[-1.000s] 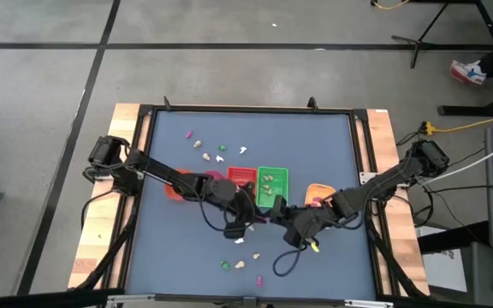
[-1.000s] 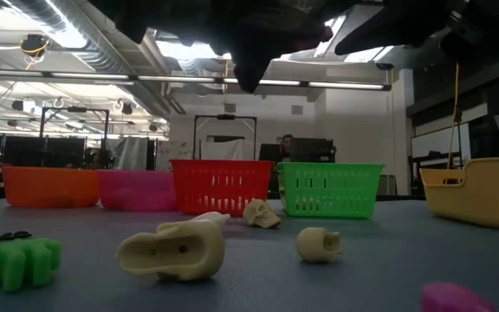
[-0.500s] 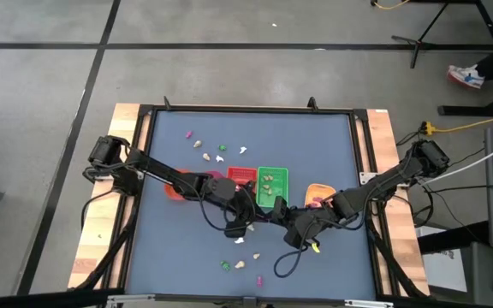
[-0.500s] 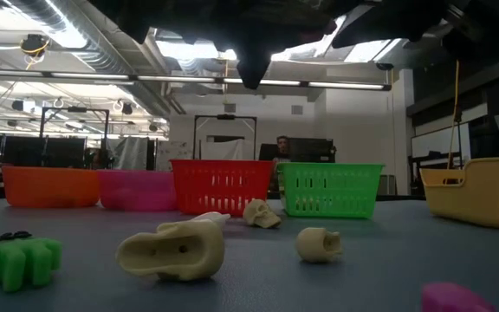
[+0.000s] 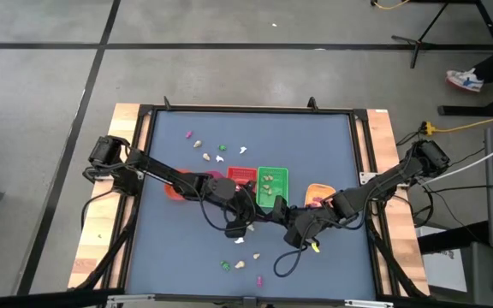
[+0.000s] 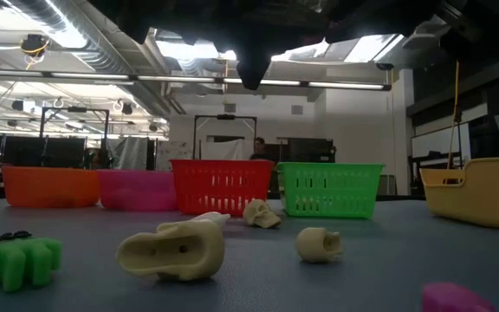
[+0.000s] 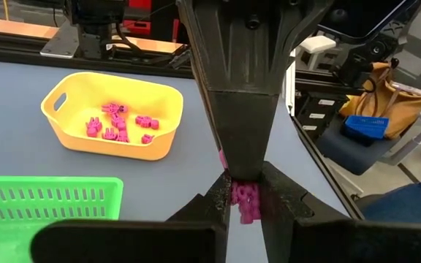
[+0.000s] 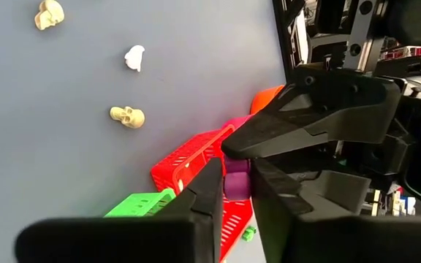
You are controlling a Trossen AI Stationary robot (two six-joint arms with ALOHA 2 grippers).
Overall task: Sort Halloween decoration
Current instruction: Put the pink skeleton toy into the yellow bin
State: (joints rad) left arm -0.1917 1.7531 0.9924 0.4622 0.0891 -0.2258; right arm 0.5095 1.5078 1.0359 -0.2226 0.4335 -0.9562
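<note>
From above, left gripper (image 5: 248, 216) and right gripper (image 5: 286, 224) meet mid-table. Left wrist: both pinch one tiny magenta plastic trinket (image 7: 245, 202) fingertip to fingertip. Yellow plastic tub (image 7: 71, 143) of magenta pieces lies right, nearer the right arm

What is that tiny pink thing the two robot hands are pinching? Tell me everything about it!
The pink trinket is a small, knobbly magenta piece that looks like plastic. It hangs in the air above the table, near the green basket. The left gripper seems to pinch its lower part and the right gripper its other end, so most of it is hidden and its exact shape cannot be told.
</note>
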